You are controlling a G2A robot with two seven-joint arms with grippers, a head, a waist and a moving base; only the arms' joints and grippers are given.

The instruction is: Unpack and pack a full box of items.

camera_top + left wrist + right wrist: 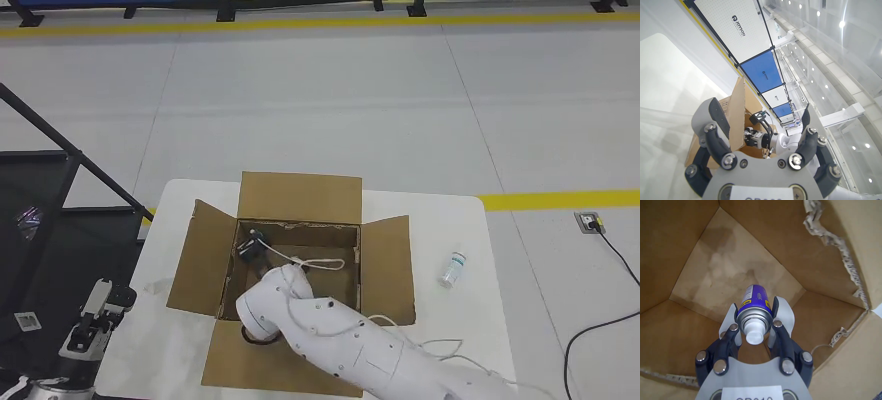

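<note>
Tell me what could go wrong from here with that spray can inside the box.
1. The right tool grips the spray can only near its top, so the can may swing or slip.
2. The torn flap edge of the box is close by and might snag the arm on its way out.
3. The small bottle sits not far from the edge of the table and could get knocked off.

One cardboard box [300, 195], centre of the top view, on one white table [455, 225]; one spray can [755, 300], mid-frame in the right wrist view; one small bottle [453, 269], right of centre; two grippers, left gripper [761, 111] and right gripper [755, 306]
</note>
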